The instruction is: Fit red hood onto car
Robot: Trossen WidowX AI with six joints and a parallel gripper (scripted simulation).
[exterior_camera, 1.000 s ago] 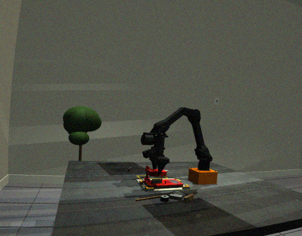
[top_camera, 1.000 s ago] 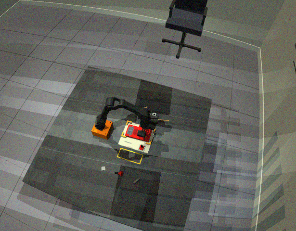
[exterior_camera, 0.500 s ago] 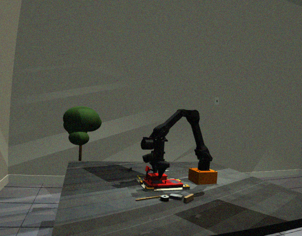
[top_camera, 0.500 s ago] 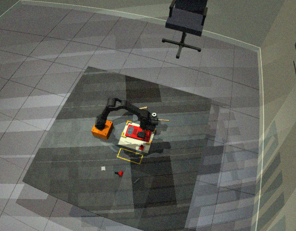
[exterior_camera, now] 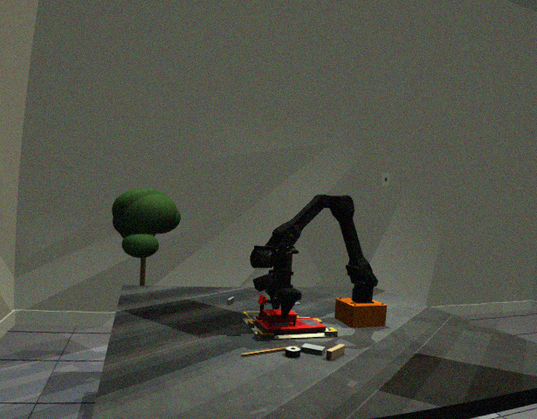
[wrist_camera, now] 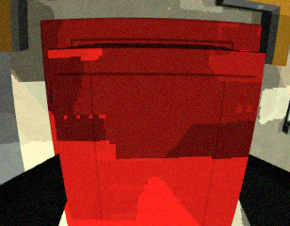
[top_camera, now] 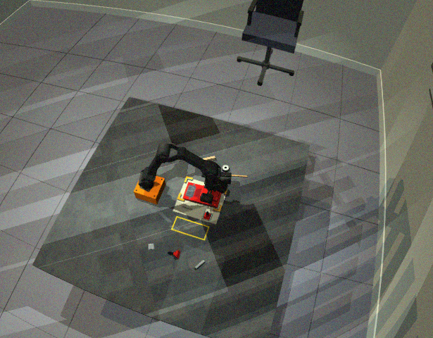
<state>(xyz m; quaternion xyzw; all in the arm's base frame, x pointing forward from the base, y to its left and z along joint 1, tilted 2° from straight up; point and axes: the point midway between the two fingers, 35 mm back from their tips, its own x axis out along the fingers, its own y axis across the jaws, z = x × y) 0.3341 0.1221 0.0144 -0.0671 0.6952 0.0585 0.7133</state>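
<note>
The red hood (top_camera: 216, 200) (exterior_camera: 271, 315) (wrist_camera: 159, 108) is level between the fingers of my gripper (top_camera: 207, 198) (exterior_camera: 287, 312) (wrist_camera: 152, 193), which is shut on its sides. It is right at or just above one end of the red chassis (top_camera: 198, 189) (exterior_camera: 320, 328), whose other end has a grey window-like panel. In the wrist view the hood's far edge runs nearly parallel to the chassis part beyond it. The chassis sits in the pale jig (top_camera: 194, 210) (wrist_camera: 32, 104) with yellow corners. The pegs, corner holes and engine block are hidden, so I cannot tell whether the hood is seated.
A small red upright fixture (top_camera: 207, 214) (exterior_camera: 262, 299) stands beside the chassis. A yellow outline (top_camera: 192, 222) lies past the jig. A white-topped ring (top_camera: 225, 167) (exterior_camera: 292, 351), thin stick (top_camera: 239, 176) (exterior_camera: 264, 352) and wooden block (exterior_camera: 335, 351) lie on the opposite side.
</note>
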